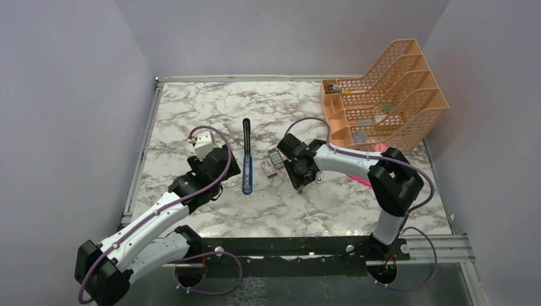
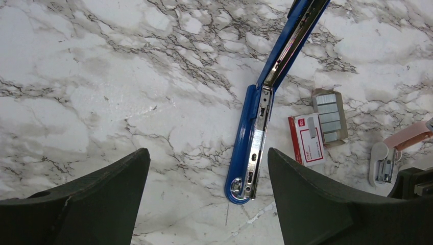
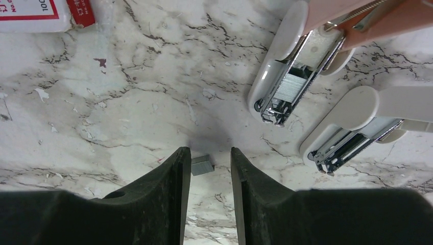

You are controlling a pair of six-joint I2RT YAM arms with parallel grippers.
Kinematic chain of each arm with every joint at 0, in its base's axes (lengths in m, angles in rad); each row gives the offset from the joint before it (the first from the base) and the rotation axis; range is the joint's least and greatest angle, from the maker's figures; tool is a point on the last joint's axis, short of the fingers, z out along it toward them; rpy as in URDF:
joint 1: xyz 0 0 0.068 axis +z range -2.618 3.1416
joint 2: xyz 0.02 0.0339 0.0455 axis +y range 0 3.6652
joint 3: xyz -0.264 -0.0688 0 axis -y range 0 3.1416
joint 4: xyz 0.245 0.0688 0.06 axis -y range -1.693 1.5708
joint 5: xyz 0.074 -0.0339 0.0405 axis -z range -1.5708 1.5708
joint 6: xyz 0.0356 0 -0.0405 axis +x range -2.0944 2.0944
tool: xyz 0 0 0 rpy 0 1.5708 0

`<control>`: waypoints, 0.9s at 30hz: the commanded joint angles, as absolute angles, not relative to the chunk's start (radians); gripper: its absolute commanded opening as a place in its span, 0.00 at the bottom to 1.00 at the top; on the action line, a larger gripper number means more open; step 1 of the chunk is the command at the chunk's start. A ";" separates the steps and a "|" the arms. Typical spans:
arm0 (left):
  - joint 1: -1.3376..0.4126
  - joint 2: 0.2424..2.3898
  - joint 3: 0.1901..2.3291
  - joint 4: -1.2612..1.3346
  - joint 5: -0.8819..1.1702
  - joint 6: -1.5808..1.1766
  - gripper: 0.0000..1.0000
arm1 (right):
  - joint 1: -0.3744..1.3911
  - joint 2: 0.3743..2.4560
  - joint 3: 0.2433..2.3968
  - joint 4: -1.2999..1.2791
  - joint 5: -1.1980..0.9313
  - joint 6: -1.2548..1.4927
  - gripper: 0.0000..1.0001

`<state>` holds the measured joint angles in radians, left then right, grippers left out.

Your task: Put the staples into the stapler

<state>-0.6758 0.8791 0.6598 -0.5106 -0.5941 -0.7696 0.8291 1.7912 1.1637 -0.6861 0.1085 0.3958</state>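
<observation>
Arms both angle down over the marble table [image 1: 191,108]. Left gripper [image 2: 208,153] hangs by one blue stapler [image 2: 250,145], which lies opened flat; fingers wide apart. Right gripper [image 3: 209,153]: fingers narrowly apart, one loose staple strip [image 3: 202,165] between them. One staple box [image 2: 306,139], printed "100", and one grey tray [image 2: 329,117] sit beside the stapler.

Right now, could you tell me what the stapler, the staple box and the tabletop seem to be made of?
Stapler: the blue body looks like glossy painted metal or plastic; its channel is bare shiny metal, with glints.
Staple box: probably printed card, matte, white with red print.
Tabletop: marble-patterned, smooth with a slight sheen; real stone or laminate, I cannot tell.
</observation>
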 commanded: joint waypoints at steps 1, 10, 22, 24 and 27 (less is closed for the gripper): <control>-0.671 0.867 0.652 -0.492 -0.587 -0.771 0.86 | 0.829 1.796 1.164 -0.688 0.167 0.447 0.39; -0.672 0.870 0.648 -0.485 -0.582 -0.777 0.86 | 0.830 1.790 1.121 -0.690 0.147 0.446 0.42; -0.673 0.885 0.651 -0.473 -0.570 -0.778 0.86 | 0.830 1.719 1.037 -0.681 0.108 0.468 0.44; -0.671 0.886 0.653 -0.472 -0.569 -0.777 0.86 | 0.830 1.709 1.025 -0.672 0.098 0.476 0.43; -0.672 0.892 0.655 -0.469 -0.568 -0.777 0.86 | 0.830 1.707 1.018 -0.654 0.078 0.487 0.39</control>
<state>-0.6758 0.8852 0.6579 -0.4953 -0.5888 -0.7704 0.8291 1.7184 1.0431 -0.6640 0.1108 0.4610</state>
